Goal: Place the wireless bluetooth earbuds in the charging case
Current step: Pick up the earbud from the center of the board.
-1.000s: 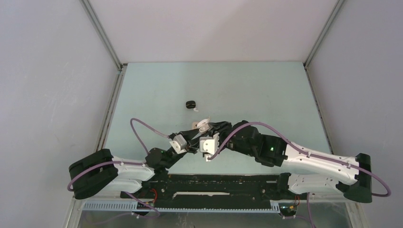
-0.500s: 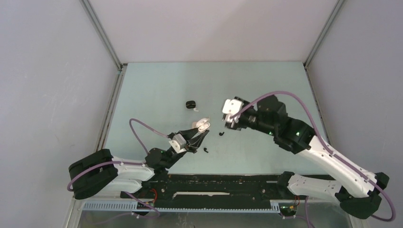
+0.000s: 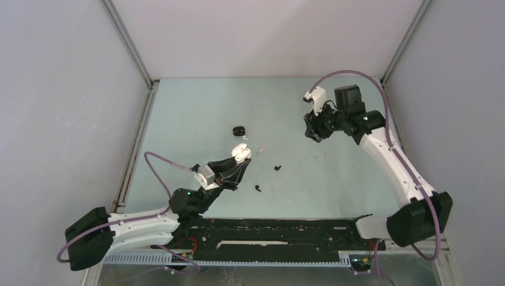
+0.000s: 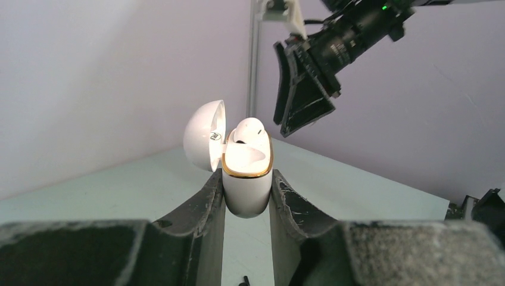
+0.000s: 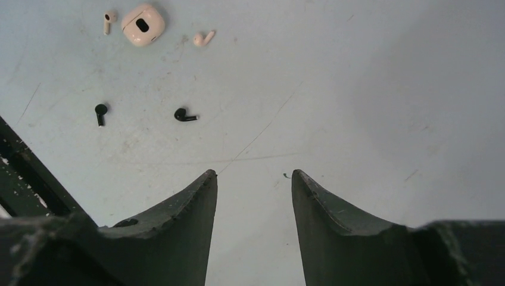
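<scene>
A robotics lab test cell: plain white panel walls [image 3: 262, 36] on aluminium frame posts [image 3: 126, 42] enclose a pale green surface [image 3: 333, 179], with cabled left arm [image 3: 140, 223] and right arm [image 3: 393, 161] bolted at its near edge.

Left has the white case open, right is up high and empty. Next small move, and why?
Probably lower the right gripper toward the loose white earbud beside the black case. Its jaws are open and empty, high above the table, while the left gripper holds the white case open with one bud apparently seated.
</scene>
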`<state>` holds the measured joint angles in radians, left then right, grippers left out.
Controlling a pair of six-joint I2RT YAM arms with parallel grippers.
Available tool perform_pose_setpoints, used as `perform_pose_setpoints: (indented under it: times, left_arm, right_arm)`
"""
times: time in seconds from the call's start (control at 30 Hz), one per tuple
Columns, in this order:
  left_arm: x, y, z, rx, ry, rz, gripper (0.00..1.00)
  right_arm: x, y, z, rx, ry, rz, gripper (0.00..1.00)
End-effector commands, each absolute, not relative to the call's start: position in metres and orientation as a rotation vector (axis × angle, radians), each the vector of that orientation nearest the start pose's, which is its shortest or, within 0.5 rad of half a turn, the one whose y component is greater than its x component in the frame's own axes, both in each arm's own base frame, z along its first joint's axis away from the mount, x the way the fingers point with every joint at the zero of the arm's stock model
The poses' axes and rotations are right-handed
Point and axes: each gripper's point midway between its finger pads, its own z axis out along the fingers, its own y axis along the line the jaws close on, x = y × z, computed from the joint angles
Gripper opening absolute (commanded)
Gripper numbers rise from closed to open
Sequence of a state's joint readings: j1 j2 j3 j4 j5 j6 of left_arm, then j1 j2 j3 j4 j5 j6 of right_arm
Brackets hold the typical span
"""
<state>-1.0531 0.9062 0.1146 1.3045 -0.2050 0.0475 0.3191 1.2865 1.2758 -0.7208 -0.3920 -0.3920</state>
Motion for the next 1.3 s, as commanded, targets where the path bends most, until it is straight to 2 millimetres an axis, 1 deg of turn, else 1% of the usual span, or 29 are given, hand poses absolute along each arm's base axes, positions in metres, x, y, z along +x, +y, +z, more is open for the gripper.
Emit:
perform_pose_setpoints:
  times: [0.0,0.13,0.3,0.37,0.5,0.6,0.63,0.7,0.8,0.87,0.97,1.0,1.1,1.27]
  left_arm:
    - [0.187,-0.244,0.281,0.358,1.081,-0.822,0.00]
    - [0.184,-0.243,0.283,0.357,1.111,-0.847,0.00]
    - [0.179,-0.243,0.286,0.355,1.126,-0.877,0.00]
    - [0.178,-0.244,0.287,0.368,1.131,-0.876,0.00]
    - [0.175,-0.247,0.288,0.401,1.147,-0.875,0.00]
    - [0.172,-0.251,0.291,0.439,1.168,-0.880,0.00]
    - [0.170,-0.252,0.294,0.449,1.168,-0.887,0.00]
    - [0.168,-0.253,0.295,0.466,1.179,-0.894,0.00]
    - [0.166,-0.253,0.295,0.468,1.192,-0.899,0.00]
    - [0.166,-0.253,0.296,0.473,1.200,-0.897,0.00]
    - [0.166,-0.253,0.296,0.478,1.207,-0.886,0.00]
    - [0.166,-0.253,0.296,0.480,1.210,-0.882,0.00]
    - [0.167,-0.254,0.295,0.486,1.217,-0.871,0.00]
    - [0.168,-0.256,0.295,0.502,1.221,-0.857,0.00]
  right_arm:
    - [0.314,0.173,0.214,-1.018,2.130,0.553,0.51]
    - [0.338,0.207,0.191,-0.972,2.148,0.611,0.47]
    - [0.369,0.262,0.171,-0.854,2.115,0.736,0.45]
    - [0.380,0.286,0.165,-0.858,2.069,0.730,0.46]
    - [0.390,0.334,0.147,-0.886,2.049,0.747,0.48]
    - [0.402,0.360,0.137,-0.808,2.076,0.794,0.51]
    - [0.408,0.367,0.128,-0.775,2.095,0.813,0.52]
    - [0.419,0.378,0.121,-0.703,2.123,0.845,0.53]
    - [0.434,0.393,0.104,-0.648,2.175,0.862,0.53]
    - [0.442,0.402,0.092,-0.641,2.206,0.860,0.54]
    - [0.449,0.413,0.073,-0.651,2.246,0.833,0.59]
    - [0.450,0.415,0.065,-0.656,2.268,0.808,0.59]
    - [0.451,0.421,0.055,-0.664,2.291,0.751,0.59]
    - [0.452,0.414,0.043,-0.637,2.326,0.615,0.56]
